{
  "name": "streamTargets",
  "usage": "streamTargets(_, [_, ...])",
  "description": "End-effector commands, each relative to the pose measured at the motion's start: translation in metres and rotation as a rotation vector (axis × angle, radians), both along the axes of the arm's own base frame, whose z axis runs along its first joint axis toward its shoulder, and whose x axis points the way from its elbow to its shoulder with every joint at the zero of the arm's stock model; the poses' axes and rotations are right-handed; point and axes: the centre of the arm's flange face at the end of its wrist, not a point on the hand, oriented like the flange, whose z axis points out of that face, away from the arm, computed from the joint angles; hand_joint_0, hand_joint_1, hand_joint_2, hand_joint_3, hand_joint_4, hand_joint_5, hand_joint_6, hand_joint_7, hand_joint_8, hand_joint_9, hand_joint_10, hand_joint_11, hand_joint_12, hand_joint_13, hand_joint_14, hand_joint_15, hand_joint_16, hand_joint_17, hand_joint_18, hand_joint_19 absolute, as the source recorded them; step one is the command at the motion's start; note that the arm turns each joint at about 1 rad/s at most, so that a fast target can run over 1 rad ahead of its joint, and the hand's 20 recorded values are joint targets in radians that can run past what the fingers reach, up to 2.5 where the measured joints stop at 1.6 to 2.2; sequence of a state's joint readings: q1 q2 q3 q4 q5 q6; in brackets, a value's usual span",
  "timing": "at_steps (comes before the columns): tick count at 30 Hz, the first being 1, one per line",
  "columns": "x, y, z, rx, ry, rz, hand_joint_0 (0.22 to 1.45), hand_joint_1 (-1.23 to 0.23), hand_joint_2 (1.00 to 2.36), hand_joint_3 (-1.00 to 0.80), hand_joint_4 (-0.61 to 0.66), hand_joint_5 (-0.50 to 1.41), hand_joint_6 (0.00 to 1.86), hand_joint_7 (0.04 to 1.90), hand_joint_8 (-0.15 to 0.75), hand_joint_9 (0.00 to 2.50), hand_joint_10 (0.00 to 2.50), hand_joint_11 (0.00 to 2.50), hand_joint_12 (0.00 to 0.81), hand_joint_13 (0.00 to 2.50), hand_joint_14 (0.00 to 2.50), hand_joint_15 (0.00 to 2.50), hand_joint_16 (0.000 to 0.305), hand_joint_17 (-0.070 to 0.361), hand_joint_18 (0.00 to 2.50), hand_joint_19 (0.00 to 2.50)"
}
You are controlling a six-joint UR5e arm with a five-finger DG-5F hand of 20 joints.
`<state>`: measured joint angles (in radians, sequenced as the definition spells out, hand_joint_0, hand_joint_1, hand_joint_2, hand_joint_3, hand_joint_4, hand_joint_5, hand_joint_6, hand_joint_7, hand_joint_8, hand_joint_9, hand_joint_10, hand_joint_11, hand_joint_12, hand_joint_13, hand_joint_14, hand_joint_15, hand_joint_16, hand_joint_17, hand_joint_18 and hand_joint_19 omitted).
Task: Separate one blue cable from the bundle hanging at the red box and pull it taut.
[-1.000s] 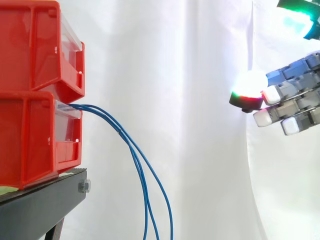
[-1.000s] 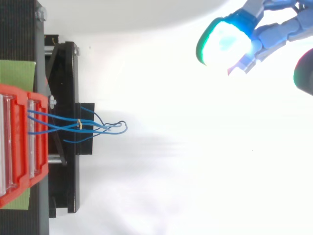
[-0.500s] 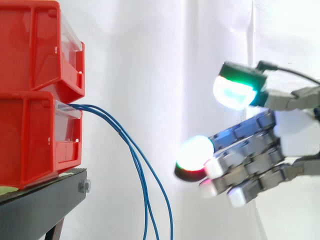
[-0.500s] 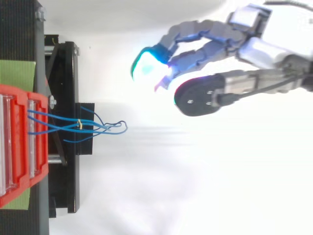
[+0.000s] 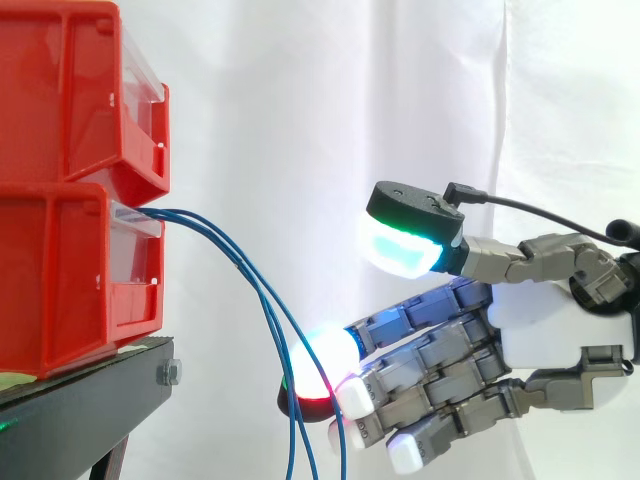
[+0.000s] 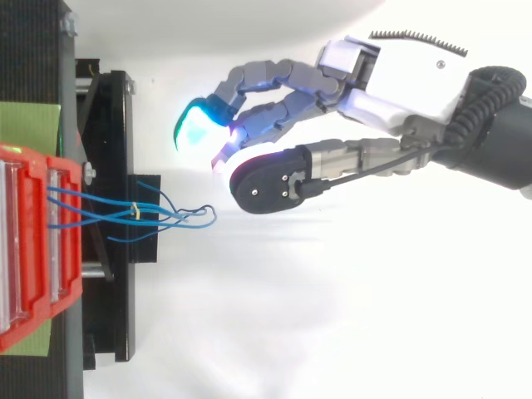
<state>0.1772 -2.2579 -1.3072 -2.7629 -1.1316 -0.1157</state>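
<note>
Far left, side view: 2 red bins stacked, upper red bin (image 5: 70, 90) over lower red bin (image 5: 70, 280), each with a clear front panel (image 5: 140, 75). Both sit on the black stand (image 5: 90, 405); a bolt (image 5: 168, 374) shows at its front edge. In the top view a green patch (image 6: 29, 125) lies on the stand beside the bins. White curtain (image 5: 300, 120) behind.

The blue cables (image 5: 270, 310) leave the front lip of the lower red bin as a bundle, arc out to the right and hang slack, running down past the picture's lower edge. In the top view a small pale tie (image 6: 135, 212) holds the strands together just off the stand, and they end in a loose loop further right. No strand is separated or taut.

Right of the bundle: the hand (image 5: 550, 330) comes in from the right, fingers stretched out and spread away from the thumb, holding nothing. The tip of the finger nearest the thumb glows white and red and overlaps the cables in the side view; the thumb pad (image 5: 400, 245) glows cyan-green above it. The top view shows the hand off to one side of the cable loop, near it, with a gap.

Change: 0.5 s ago the hand was higher and further right, well apart from the cables; 1 s ago it sat at the right edge. It has since come down and to the left. Bundle unchanged.
</note>
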Motion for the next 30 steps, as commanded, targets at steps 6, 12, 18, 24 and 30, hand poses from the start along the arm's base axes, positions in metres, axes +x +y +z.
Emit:
streamTargets(6, [0.025, 0.013, -0.005, -0.012, -0.031, 0.052, 0.59, -0.55, 1.0, -0.46, 0.32, -0.18, 0.5, 0.89, 0.342, 0.78, 0.01, 0.51, 0.365, 0.64, 0.01, 0.39, 0.047, 0.105, 0.58, 0.57])
streamTargets(12, [0.038, 0.024, -0.02, -0.005, -0.076, 0.076, 0.58, -0.56, 1.0, -0.46, 0.32, -0.18, 0.5, 0.89, 0.341, 0.78, 0.01, 0.52, 0.366, 0.64, 0.01, 0.39, 0.047, 0.105, 0.58, 0.56])
streamTargets(18, [0.051, 0.031, -0.015, 0.009, -0.119, 0.125, 0.58, -0.56, 1.0, -0.47, 0.32, -0.18, 0.5, 0.89, 0.342, 0.78, 0.01, 0.51, 0.365, 0.65, 0.01, 0.39, 0.047, 0.105, 0.58, 0.56])
streamTargets(24, [0.052, 0.032, -0.014, 0.011, -0.124, 0.131, 0.58, -0.56, 1.0, -0.46, 0.32, -0.18, 0.5, 0.89, 0.342, 0.78, 0.01, 0.52, 0.364, 0.66, 0.01, 0.41, 0.046, 0.104, 0.59, 0.57])
streamTargets(30, [0.054, 0.032, -0.012, 0.013, -0.148, 0.133, 0.59, -0.56, 1.0, -0.46, 0.32, -0.18, 0.5, 0.89, 0.338, 0.78, 0.01, 0.51, 0.362, 0.67, 0.01, 0.4, 0.046, 0.104, 0.59, 0.57])
